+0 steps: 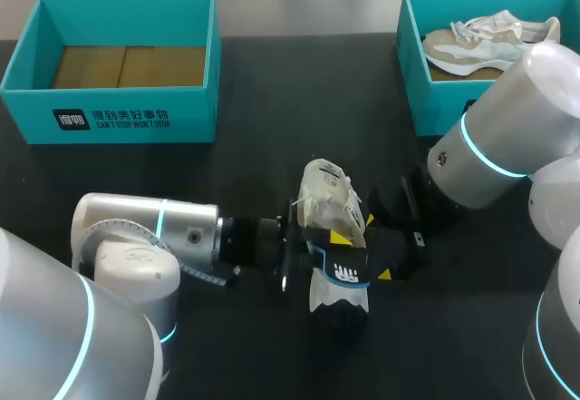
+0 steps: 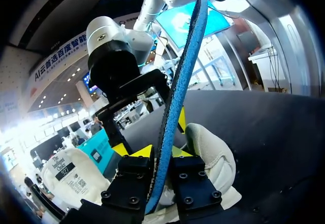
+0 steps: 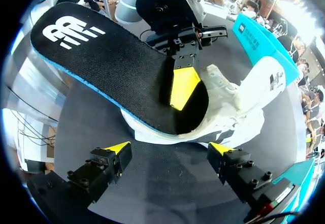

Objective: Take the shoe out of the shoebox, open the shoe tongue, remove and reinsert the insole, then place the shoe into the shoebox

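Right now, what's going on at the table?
The left gripper is shut on a black insole, holding it on edge with one end down in the white sneaker lying on the table between the arms. Coming out or going back in: can't tell. The right gripper is open just short of the sneaker, holding nothing. The left shoebox has no shoe in it; the right shoebox holds a second sneaker.
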